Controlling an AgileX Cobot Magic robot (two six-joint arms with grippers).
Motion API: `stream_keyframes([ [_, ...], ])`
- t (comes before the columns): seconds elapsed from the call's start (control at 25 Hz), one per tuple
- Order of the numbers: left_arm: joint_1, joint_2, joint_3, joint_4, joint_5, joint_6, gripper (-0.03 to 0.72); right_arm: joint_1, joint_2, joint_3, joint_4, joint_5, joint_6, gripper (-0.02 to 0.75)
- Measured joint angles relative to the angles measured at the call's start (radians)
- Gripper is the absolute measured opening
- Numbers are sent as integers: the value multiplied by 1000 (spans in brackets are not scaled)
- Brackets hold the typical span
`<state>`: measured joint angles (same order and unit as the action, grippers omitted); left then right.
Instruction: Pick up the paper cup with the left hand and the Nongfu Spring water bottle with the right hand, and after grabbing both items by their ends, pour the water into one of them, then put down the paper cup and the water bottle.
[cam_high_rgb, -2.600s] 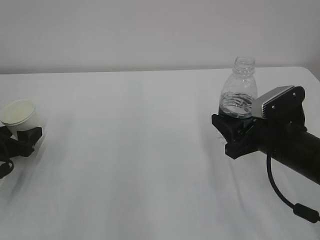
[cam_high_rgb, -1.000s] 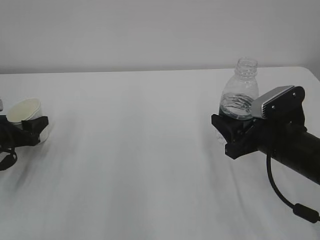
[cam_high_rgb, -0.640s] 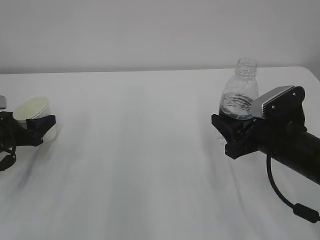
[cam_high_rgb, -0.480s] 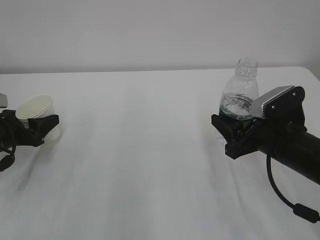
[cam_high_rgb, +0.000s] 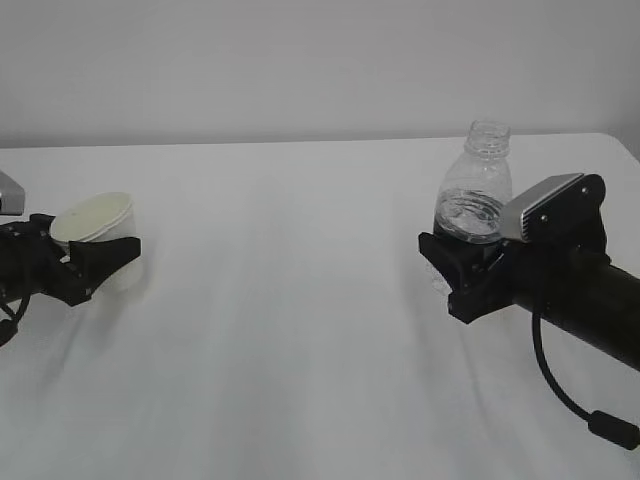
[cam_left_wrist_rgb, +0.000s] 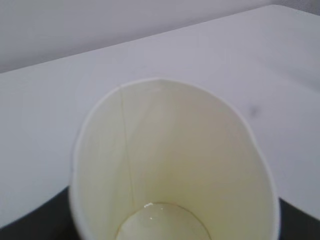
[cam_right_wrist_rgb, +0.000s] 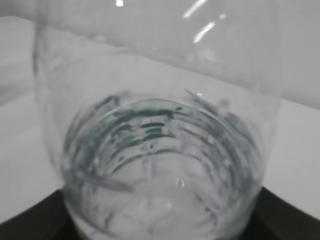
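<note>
My left claw (cam_high_rgb: 95, 262), jaws spread to the cup's width, clasps the paper cup (cam_high_rgb: 97, 229) by its lower end well to the left of the water bottle (cam_high_rgb: 476, 195), with the cup's long axis leaning so its cream mouth points up and slightly away from the bottle (the inside looks dry in the left wrist view). My right claw (cam_high_rgb: 462, 270) grips the bottle low on its body, holding it upright above the white table (cam_high_rgb: 290, 330), open neck pointing straight up, the water (cam_high_rgb: 470, 216) sitting in its lower part.
</note>
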<state>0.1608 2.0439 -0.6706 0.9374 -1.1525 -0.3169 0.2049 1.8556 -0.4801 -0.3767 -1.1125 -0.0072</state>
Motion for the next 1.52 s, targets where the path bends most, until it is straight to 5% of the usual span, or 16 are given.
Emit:
stream_keyframes([
  [0.72,-16,-53,0,271,0,-98,464,0,0,0,-91,0,0,474],
  [1.52,-328,-53,0,260,0,-100,464,0,-2,0,-153,0,0,472],
])
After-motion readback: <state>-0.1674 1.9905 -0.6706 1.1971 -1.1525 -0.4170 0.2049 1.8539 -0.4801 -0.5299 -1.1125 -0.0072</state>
